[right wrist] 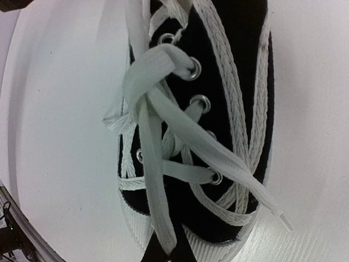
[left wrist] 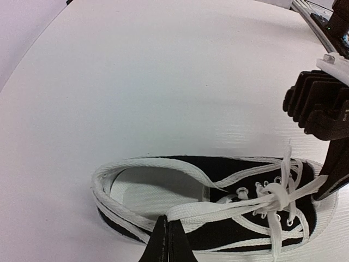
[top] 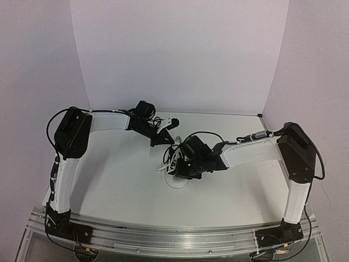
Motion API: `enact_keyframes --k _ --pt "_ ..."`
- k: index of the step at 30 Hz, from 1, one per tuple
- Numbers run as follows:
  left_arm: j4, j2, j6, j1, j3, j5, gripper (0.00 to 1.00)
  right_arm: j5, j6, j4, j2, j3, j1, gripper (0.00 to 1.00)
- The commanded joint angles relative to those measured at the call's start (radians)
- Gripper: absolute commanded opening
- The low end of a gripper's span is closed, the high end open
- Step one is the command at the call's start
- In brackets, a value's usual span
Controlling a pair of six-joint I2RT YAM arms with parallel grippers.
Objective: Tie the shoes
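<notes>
The black sneaker lies on the white table with its opening toward the left wrist camera. Its white toe cap shows under the right arm in the top view. My left gripper is shut on one white lace, pulled taut from the crossing over the eyelets. My right gripper is at the toe end, shut on the other lace, which runs up to the same crossing. The black canvas and a loose lace tip show there. In the top view both grippers meet over the shoe.
The white table has white walls behind and at the sides. The right arm's black wrist hangs close over the shoe's toe in the left wrist view. A metal rail with the arm bases runs along the near edge.
</notes>
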Motion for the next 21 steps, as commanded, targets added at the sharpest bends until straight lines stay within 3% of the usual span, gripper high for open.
enact_keyframes --k 1,21 --pt "0.06 0.024 0.043 0.005 0.05 -0.059 0.0 -0.101 0.025 0.026 -0.056 -0.057 -0.005 0.0" --pt "0.155 0.101 0.108 0.048 0.098 -0.198 0.0 -0.229 0.034 0.076 -0.048 -0.163 -0.042 0.0"
